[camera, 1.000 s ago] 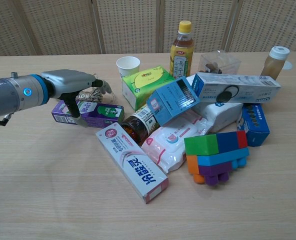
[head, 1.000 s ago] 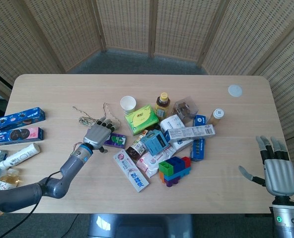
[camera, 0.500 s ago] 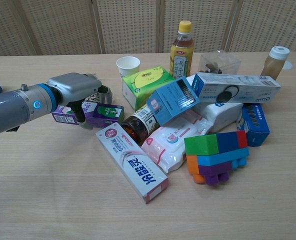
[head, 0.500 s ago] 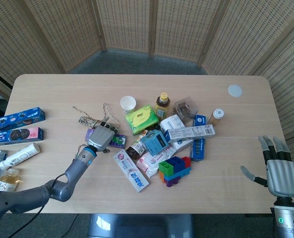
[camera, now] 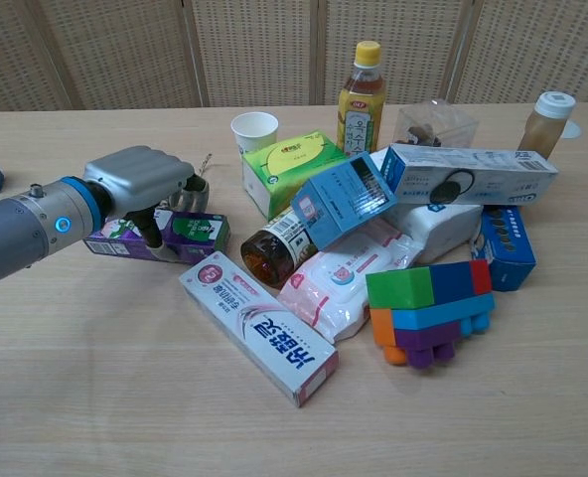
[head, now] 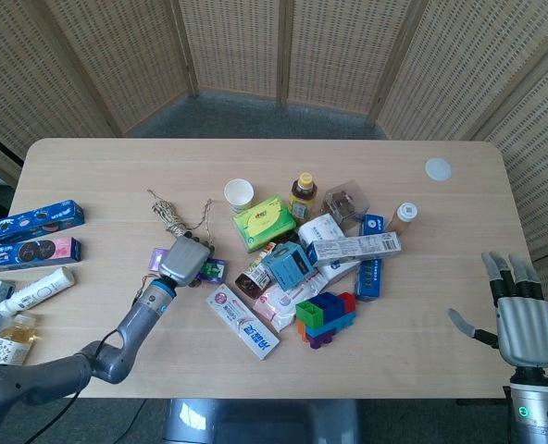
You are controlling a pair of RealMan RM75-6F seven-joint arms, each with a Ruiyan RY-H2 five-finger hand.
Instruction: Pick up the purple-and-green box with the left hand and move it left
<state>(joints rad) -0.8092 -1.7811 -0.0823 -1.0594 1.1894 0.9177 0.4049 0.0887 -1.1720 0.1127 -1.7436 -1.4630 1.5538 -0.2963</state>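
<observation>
Though its print is unreadable, left robot hand [camera: 140, 184] grips purple-and-green box [camera: 190, 235].

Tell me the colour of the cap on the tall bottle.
Yellow cap on the bottle; clearest in the chest view.

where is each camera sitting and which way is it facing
Head view: sits high above the near table edge, looking steeply down on the whole table; it shows the left hand with its arm, and the right hand low at the right.
Chest view: sits low at the near edge, looking across the tabletop toward the wicker screens; only the left hand and forearm show.
Both share the left hand on the purple-and-green box and the central clutter, such as the toothpaste box.
</observation>
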